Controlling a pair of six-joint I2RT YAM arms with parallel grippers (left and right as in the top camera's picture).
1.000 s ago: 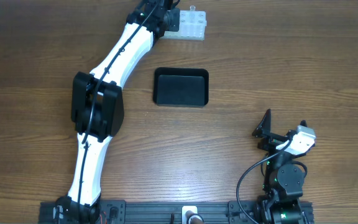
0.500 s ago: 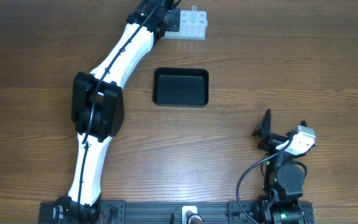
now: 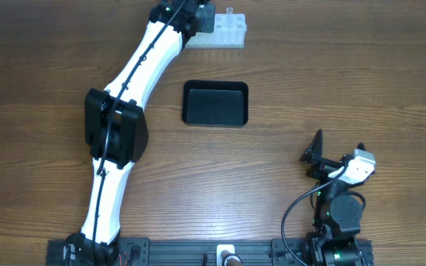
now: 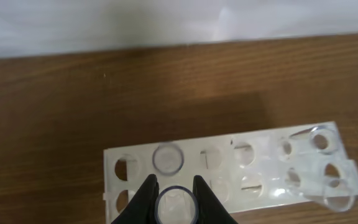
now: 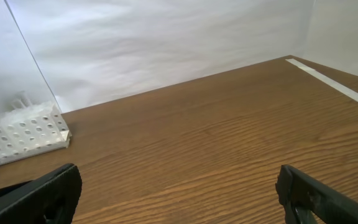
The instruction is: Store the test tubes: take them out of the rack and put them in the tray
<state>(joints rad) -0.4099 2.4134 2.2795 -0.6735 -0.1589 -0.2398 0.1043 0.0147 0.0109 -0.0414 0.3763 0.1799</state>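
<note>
Top view: rack [image 3: 226,31] sits at the far edge of the table [image 3: 346,74], with its long axis running left-right, parallel to that edge. Left arm [image 3: 135,74] is stretched diagonally up to the rack's left end. Tray [image 3: 215,103] is mid-table, nearer the bases than the rack. Its long side also runs left-right, with a strip of bare wood between the two.

Left wrist view: left gripper [image 4: 173,183] pinches a test tube [image 4: 176,206], one finger touching each side of the rim. Tube is seen end-on, round mouth toward the camera, so its long axis is vertical, mouth up. It is over the rack's near row, close to one end. Can't tell whether its bottom is clear of the hole. Second tube [image 4: 168,158] stands in the row behind, just beside it, also mouth up. More clear shapes at the rack's other end, too blurred to count.

Room: beyond the rack there is a band of bare wood, then a white backdrop [image 4: 166,25]. Top view shows wide open table to the right of rack and tray, and in front of the tray.

Right arm [image 3: 339,207] is folded by its base, well apart from tray and rack. Right gripper [image 5: 178,180] has its fingers spread wide over bare wood. The rack shows far off in its wrist view.
</note>
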